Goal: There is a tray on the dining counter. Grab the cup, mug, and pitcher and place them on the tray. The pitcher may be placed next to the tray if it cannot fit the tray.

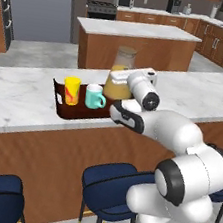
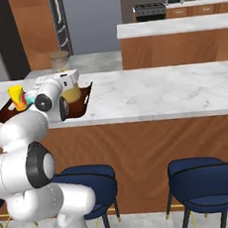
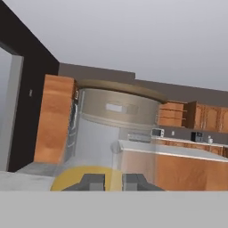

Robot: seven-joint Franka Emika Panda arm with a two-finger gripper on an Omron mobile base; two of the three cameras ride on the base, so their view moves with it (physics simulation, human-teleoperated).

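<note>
Left base view: pitcher (image 1: 119, 79) stands upright at tray (image 1: 58, 106) right end, beside mug (image 1: 94, 96) & cup (image 1: 71, 90), w/ tool (image 3: 111, 181) fingers apart right at its body, approached side-on.

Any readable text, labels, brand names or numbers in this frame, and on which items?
None can be read.
cup: a red-orange flame-like mark, no letters.
mug: plain teal, no print.
pitcher: clear glass, orange liquid, brown lid, no label.
tray: bare dark wood.
microwave on the back counter: any panel markings are too small to read.
</note>
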